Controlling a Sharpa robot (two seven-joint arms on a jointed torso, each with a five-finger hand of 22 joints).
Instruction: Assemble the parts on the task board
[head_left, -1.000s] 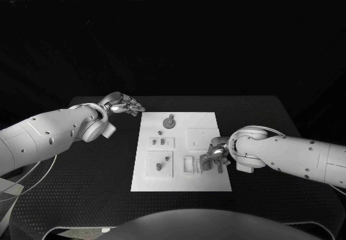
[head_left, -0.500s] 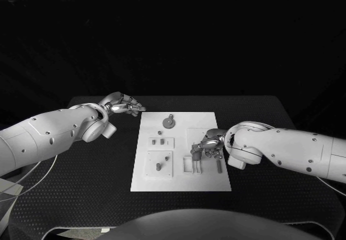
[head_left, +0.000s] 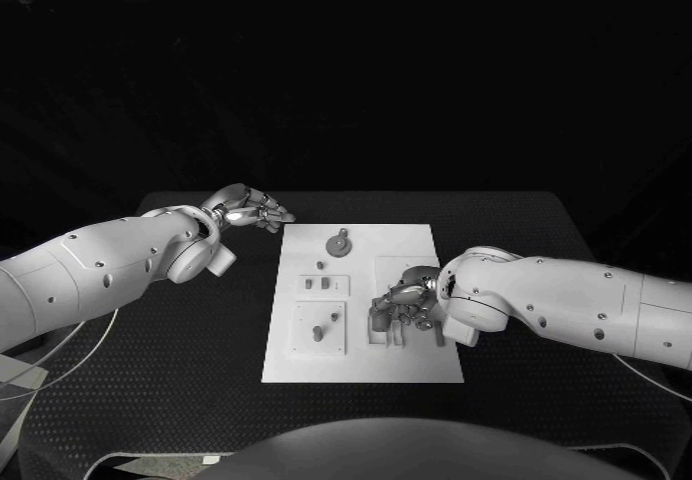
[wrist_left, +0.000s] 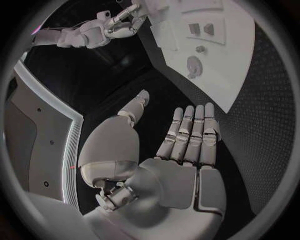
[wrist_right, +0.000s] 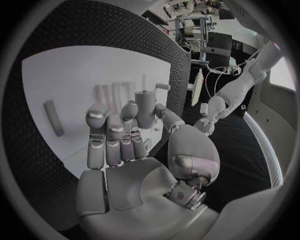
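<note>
Now | right robot hand (head_left: 401, 303) grasping part (wrist_right: 145, 109), base hidden | left robot hand (head_left: 248, 209) released

No readable text, label, brand, number or sign is showing anywhere: the task board (head_left: 361, 300), the parts on it, the counter (head_left: 548, 250) and both arms are all appearing unmarked.
</note>
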